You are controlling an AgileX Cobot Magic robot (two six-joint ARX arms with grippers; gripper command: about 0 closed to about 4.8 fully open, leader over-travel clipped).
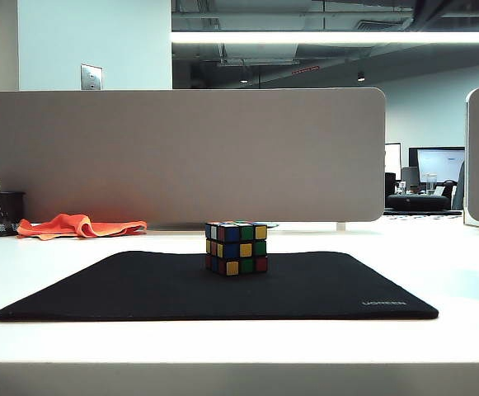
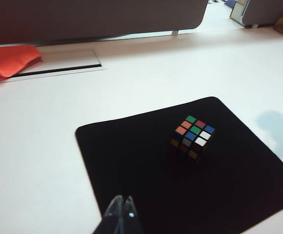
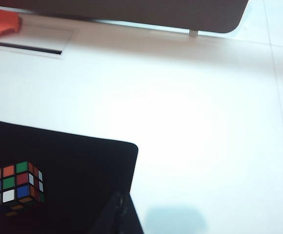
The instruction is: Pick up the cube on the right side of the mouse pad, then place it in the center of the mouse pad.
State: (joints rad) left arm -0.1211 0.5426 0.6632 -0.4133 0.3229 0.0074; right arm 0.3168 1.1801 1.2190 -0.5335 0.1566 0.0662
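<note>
Cube (image 1: 236, 247) sits mid-pad (image 1: 140, 289), apart from both closed, empty grippers, left (image 2: 122, 204) and right (image 3: 121, 202), neither clearly nearer.

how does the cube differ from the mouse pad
The cube is small, boxy and stands up; the mouse pad is wide and lies flat. The cube carries many-coloured stickers; the mouse pad is plain black with small grey lettering. Shared: black base colour; neither is held by a gripper.
</note>
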